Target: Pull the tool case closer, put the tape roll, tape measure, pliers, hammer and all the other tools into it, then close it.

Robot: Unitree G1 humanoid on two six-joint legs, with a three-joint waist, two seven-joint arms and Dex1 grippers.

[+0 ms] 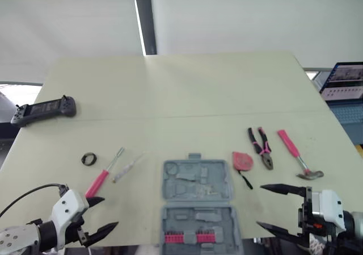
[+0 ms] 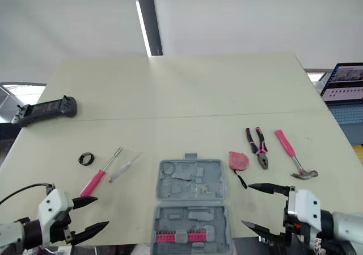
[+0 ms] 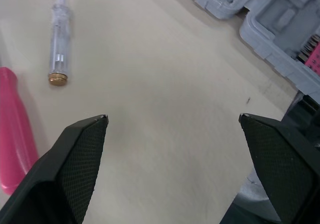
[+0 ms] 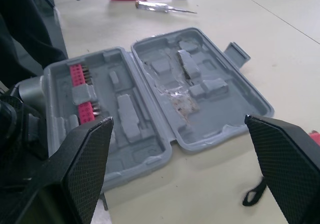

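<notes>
left eye view: tool case [image 1: 197, 181] on pale table [image 1: 198, 90], white wall [image 1: 238, 16].

Left wrist view: pink plastic screwdriver handle [image 3: 15, 129] and open grey plastic tool case [image 3: 280, 39] cropped by the frame. Head views: laptop screen [image 1: 345, 80] cropped at right.

Lab or test room: bare pale counter [image 1: 187, 90], plain white wall panels behind it, laptop [image 1: 343, 82] beside it.

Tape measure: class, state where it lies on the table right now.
In the head views the tape measure lies on the table to the robot's right, between the open tool case and the pliers.
</notes>
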